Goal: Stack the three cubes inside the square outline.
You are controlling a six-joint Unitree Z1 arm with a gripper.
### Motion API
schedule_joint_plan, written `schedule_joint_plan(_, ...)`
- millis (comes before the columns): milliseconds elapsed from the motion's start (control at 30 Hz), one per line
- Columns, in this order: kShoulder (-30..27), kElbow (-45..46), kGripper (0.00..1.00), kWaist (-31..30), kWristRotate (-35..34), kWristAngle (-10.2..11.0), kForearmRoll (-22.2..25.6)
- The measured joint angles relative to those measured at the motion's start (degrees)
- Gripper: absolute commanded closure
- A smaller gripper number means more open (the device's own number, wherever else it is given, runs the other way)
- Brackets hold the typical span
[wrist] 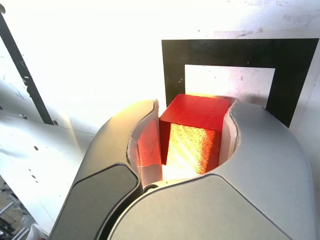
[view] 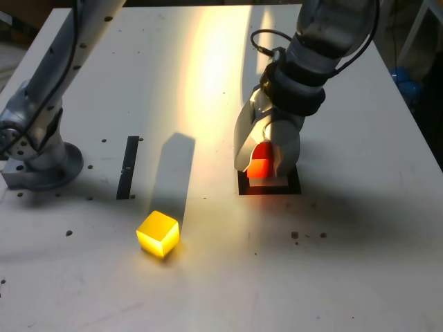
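On the white table [view: 346, 277], the gripper [view: 266, 162] pinched the red cube [view: 260, 168] just above the square outline [view: 294, 188]; the yellow cube [view: 158, 234] sat well apart.

Arm bent downward, hand [view: 264, 168] clamped on red cube [view: 261, 166].

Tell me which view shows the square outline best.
The wrist view: the square outline sits in the upper right of the frame, with its black border and white centre clear, though the hand and red cube cover its near part. In the exterior view, only the outline's front edge and corners show beneath the hand.
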Motion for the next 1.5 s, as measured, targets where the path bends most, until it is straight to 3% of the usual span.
schedule_joint_plan(67, 0.2, -0.4, 0.62, 0.0, 0.0, 0.1, 0.0)
schedule_joint_plan(267, 0.4, -1.0, 0.14, 0.0, 1.1, 0.2, -0.9)
schedule_joint_plan(333, 0.5, -1.0, 0.07, 0.1, 1.4, 0.2, -1.2)
schedule_joint_plan(800, -0.8, 0.0, 0.01, 0.8, 1.7, 0.9, -1.0)
schedule_joint_plan(1033, -8.4, 4.8, 0.01, -0.3, 3.5, 3.2, -0.4)
schedule_joint_plan(1267, -15.9, 14.0, 0.0, -6.3, 8.1, 5.5, -1.3)
schedule_joint_plan(1500, -22.6, 22.9, 0.0, -14.1, 11.8, 5.6, -4.7)
